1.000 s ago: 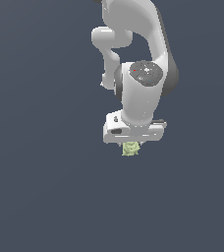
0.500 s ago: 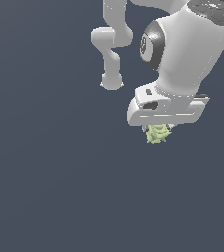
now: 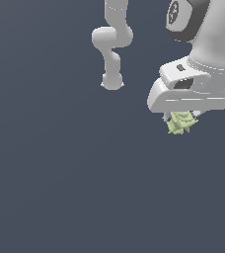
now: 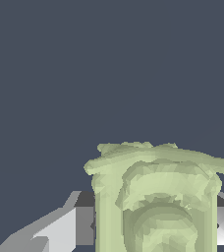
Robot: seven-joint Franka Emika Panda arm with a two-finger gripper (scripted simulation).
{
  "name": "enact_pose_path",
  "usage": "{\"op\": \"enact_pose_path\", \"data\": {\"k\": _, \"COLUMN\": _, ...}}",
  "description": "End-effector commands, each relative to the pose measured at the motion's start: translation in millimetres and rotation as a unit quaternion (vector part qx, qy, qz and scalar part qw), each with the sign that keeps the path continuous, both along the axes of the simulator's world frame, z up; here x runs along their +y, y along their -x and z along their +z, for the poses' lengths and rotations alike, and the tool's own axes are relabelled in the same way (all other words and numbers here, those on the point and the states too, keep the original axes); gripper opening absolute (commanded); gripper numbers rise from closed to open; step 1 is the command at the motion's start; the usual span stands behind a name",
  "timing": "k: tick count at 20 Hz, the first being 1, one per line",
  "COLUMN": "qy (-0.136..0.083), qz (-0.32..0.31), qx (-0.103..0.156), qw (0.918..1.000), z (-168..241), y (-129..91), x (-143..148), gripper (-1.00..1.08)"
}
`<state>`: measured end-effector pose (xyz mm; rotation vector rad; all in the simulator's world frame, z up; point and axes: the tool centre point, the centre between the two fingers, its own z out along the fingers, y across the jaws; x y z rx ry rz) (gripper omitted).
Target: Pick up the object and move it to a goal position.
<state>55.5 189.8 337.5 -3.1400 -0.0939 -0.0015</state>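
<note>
The object (image 3: 179,123) is a small pale yellow-green lumpy block with ragged edges. It hangs under the white gripper (image 3: 182,118) at the exterior view's right, clear of the grey floor. The gripper is shut on it. In the wrist view the object (image 4: 155,197) fills the space between the two fingers (image 4: 83,225), which press on its sides. The fingers are mostly hidden in the exterior view by the gripper's white body.
The arm's white base and lower links (image 3: 112,44) stand at the back in the exterior view. The plain dark grey floor (image 3: 60,173) spreads all around. No goal marker shows.
The gripper with the object has moved toward the exterior view's right and closer to the camera, so it looks much larger now. The object stays held.
</note>
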Motion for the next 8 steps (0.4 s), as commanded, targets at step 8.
{"op": "enact_pose_path", "data": {"k": 8, "qy": 0.0, "qz": -0.001, "qx": 0.0, "qw": 1.0, "z": 12.9, "y": -2.0, "x": 10.2, "gripper": -1.0}}
